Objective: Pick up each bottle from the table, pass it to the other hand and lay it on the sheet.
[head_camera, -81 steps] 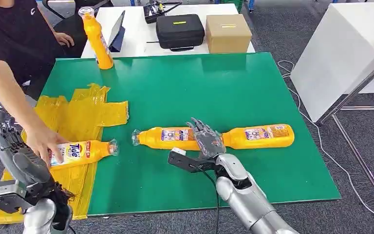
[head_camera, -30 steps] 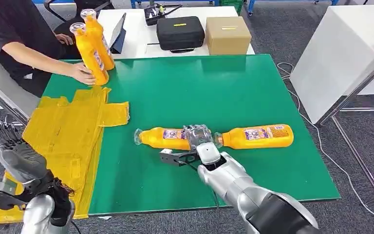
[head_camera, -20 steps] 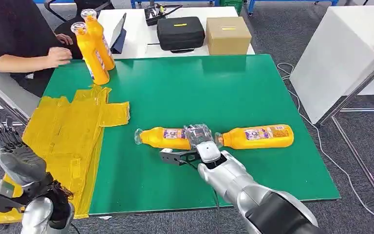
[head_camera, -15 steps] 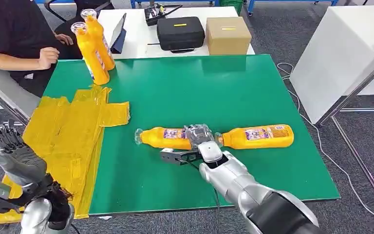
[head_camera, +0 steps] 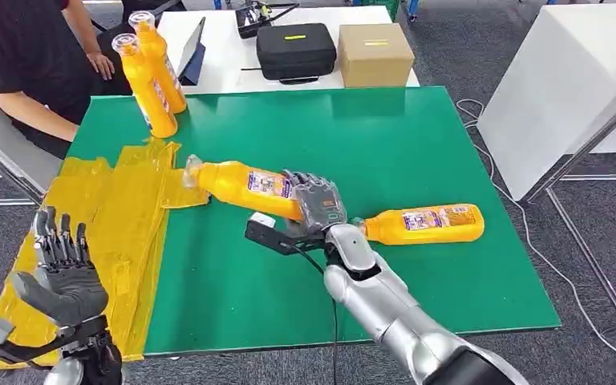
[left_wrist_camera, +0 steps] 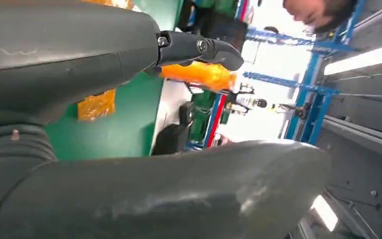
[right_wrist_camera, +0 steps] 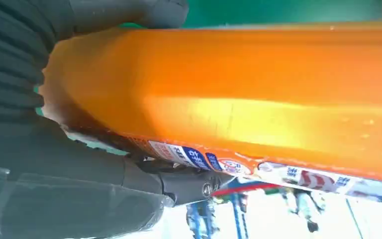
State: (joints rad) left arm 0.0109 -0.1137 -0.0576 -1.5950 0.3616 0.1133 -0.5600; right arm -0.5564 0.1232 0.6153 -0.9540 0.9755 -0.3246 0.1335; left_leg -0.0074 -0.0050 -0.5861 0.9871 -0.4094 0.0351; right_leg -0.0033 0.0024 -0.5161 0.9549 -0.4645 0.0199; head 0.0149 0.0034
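Above the green table (head_camera: 417, 144), the right hand (head_camera: 314, 205) grips 1 orange bottle (head_camera: 245, 183) by its base. Left hand (head_camera: 62, 277) waits open, fingers spread; it should close around the neck before release.

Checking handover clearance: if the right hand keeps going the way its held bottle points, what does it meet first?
Probably the yellow sheet. The right hand holds the bottle cap-first toward that sheet's near edge, the cap about over it. Height above it is unclear.
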